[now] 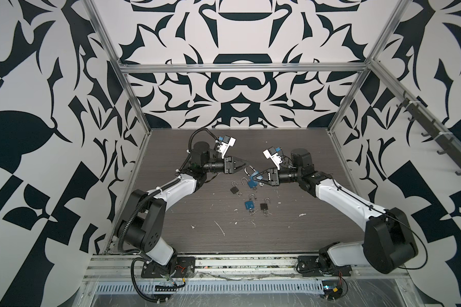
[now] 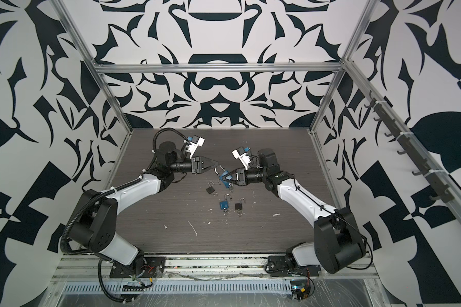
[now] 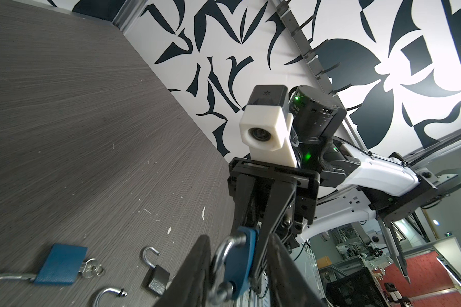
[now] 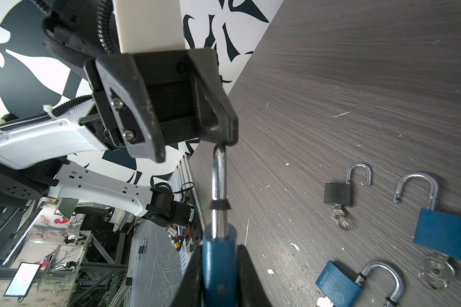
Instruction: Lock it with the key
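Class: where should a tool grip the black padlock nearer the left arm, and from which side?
By its body, from above, across the two bare side edges: the black padlock lies flat on the table, open shackle and key occupying its ends.

Dark woodgrain table (image 1: 290, 234) holds blue padlock (image 4: 447, 234), second blue padlock (image 4: 336, 288), black padlock (image 4: 338, 194), second black padlock (image 1: 264, 206) (shackles open), white flecks (image 1: 220, 228).

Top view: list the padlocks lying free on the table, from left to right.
Far black padlock → near blue padlock → near black padlock. Skipped: the held blue padlock in the right gripper and the loose blue padlock by it, since they overlap.
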`<action>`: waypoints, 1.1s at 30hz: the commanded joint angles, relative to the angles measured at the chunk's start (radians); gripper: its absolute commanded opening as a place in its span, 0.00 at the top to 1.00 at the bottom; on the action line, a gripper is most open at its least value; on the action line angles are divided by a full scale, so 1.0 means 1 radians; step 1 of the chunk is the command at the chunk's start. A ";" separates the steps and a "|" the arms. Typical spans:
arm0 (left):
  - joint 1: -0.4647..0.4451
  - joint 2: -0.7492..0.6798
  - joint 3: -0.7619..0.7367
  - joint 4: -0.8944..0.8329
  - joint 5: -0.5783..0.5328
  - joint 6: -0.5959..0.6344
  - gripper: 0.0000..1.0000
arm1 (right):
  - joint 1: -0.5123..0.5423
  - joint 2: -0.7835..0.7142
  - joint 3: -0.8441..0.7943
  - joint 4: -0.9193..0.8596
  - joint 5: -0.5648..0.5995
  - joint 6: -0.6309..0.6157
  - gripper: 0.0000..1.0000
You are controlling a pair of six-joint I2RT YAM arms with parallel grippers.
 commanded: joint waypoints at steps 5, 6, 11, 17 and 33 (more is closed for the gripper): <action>0.002 0.030 -0.004 0.085 0.053 -0.044 0.64 | -0.004 -0.017 0.063 0.097 -0.046 0.031 1.00; 0.002 0.034 -0.004 0.086 0.052 -0.045 0.64 | -0.004 -0.020 0.064 0.098 -0.047 0.032 1.00; 0.013 0.036 -0.025 0.145 0.024 -0.077 0.58 | -0.004 -0.024 0.064 0.095 -0.053 0.034 1.00; 0.023 0.055 -0.014 0.231 0.007 -0.127 0.57 | -0.004 -0.019 0.061 0.095 -0.060 0.037 1.00; 0.023 0.111 -0.020 0.348 0.072 -0.219 0.71 | -0.006 -0.012 0.069 0.132 -0.067 0.081 1.00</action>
